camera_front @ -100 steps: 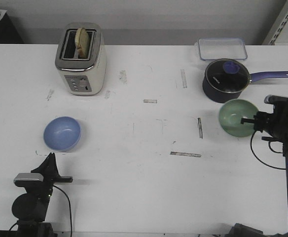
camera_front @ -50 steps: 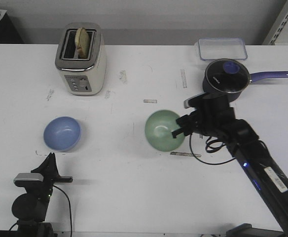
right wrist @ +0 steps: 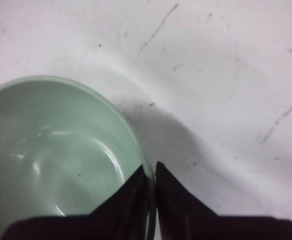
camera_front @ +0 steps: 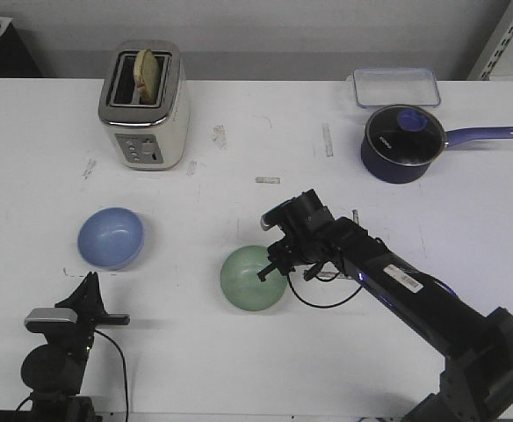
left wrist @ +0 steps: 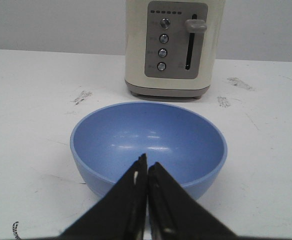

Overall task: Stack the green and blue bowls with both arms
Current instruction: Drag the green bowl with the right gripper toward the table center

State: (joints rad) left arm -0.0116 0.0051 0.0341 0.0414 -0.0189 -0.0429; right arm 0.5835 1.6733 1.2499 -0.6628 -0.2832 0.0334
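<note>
Green bowl (camera_front: pixel 252 279) sits low over the middle of the white desk (camera_front: pixel 239 132), its rim pinched by our right hand (camera_front: pixel 266 271), whose two pointed fingers close on the rim, one inside the bowl and one outside, as the right wrist view shows at the bowl's edge (right wrist: pixel 61 155). Whether the bowl rests on the desk or hangs just above it, we cannot tell. Our right arm (camera_front: pixel 397 290) reaches in from the near right corner. Well to the left lies the blue bowl (camera_front: pixel 111 237), upright on the desk. Our left hand (left wrist: pixel 147 167) waits just in front of it at the near left, its fingers pressed together and holding nothing. Behind the blue bowl stands a cream toaster (camera_front: pixel 144 105) with bread in one slot. A navy saucepan (camera_front: pixel 402 142) and a clear container (camera_front: pixel 396 86) occupy the far right.
</note>
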